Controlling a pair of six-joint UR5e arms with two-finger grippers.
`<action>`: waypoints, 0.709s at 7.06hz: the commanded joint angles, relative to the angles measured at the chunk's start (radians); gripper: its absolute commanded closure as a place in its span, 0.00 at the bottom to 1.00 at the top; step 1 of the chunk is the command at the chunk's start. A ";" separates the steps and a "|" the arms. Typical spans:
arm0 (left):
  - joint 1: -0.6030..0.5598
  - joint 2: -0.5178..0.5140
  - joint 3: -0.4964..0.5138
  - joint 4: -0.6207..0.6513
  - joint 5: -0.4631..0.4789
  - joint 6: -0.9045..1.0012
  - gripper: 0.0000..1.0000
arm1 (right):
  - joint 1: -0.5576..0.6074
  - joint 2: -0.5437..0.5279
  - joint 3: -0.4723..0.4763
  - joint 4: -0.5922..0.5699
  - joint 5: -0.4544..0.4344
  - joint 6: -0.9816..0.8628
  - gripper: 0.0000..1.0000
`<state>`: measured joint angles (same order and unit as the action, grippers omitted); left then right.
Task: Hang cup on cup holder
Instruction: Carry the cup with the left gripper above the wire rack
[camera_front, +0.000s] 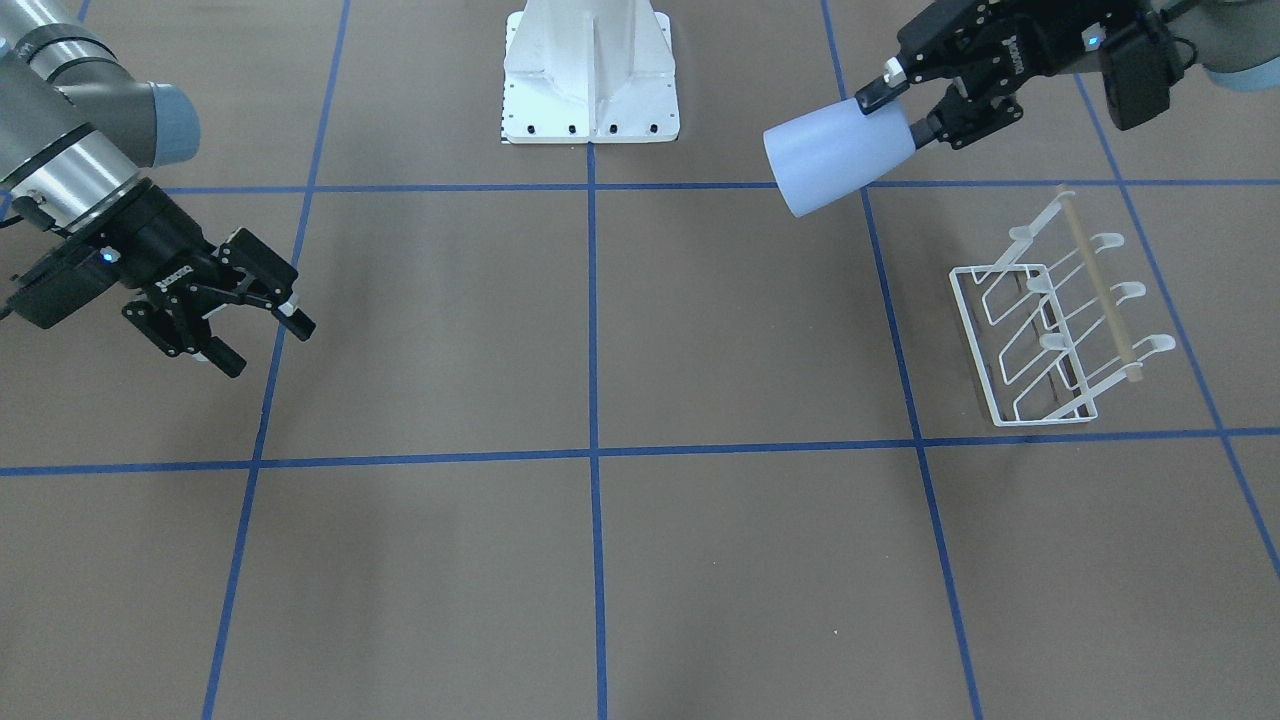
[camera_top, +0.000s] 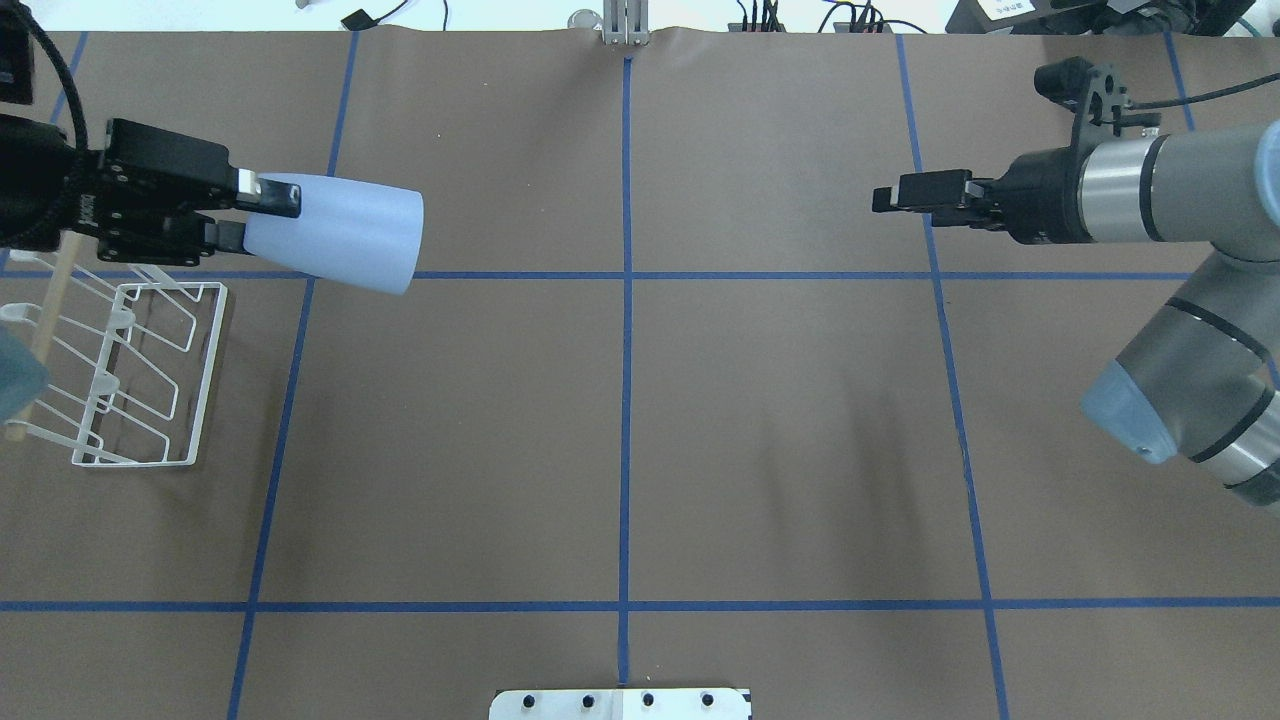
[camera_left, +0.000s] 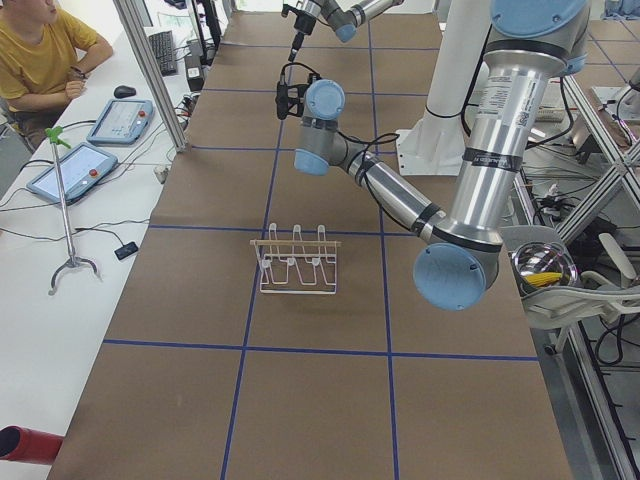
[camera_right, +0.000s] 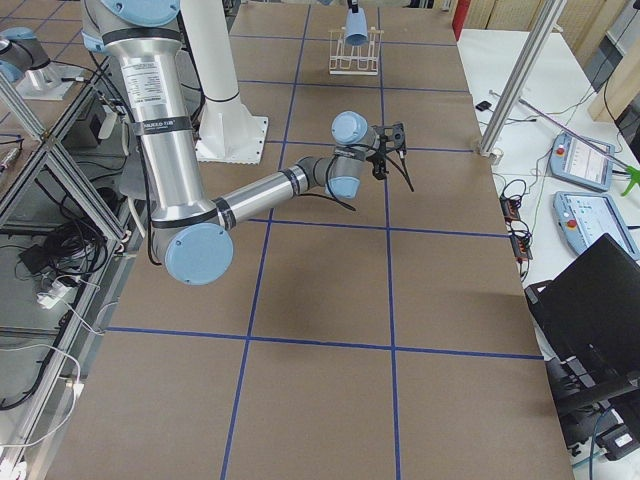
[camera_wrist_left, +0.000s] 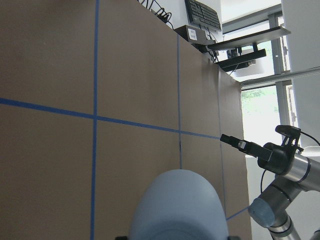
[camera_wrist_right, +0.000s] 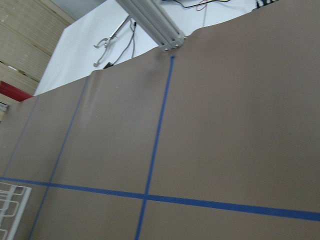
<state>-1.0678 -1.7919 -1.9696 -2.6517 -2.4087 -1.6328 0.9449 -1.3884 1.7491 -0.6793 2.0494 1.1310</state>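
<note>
Brown worktop (camera_front: 700, 330) crossed by blue tape, with the cup (camera_front: 838, 155) held aloft at the robot's left end.
The left pincer (camera_front: 897, 112) clamps the cup at its narrow base. Its long axis slants, rim tipped down and facing the worktop's middle and away from the cup holder (camera_front: 1102, 290), which stands lower, just beside that pincer. The cup likely needs turning rim-down over a prong. The right pincer (camera_front: 270, 345) hangs spread and empty, well apart, with open room between.

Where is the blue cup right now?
In the overhead view the cup is at the left, held at a slant in the air by the left gripper, near the cup holder.
</note>
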 joint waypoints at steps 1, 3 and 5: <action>-0.082 0.009 -0.009 0.173 -0.024 0.199 1.00 | 0.084 -0.076 0.000 -0.220 0.005 -0.303 0.00; -0.136 0.055 -0.035 0.351 -0.023 0.449 1.00 | 0.161 -0.101 0.001 -0.435 0.006 -0.603 0.00; -0.153 0.109 -0.086 0.531 -0.007 0.667 1.00 | 0.274 -0.098 0.006 -0.654 0.078 -0.858 0.00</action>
<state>-1.2096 -1.7160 -2.0273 -2.2309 -2.4244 -1.1046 1.1467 -1.4868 1.7533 -1.1973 2.0818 0.4432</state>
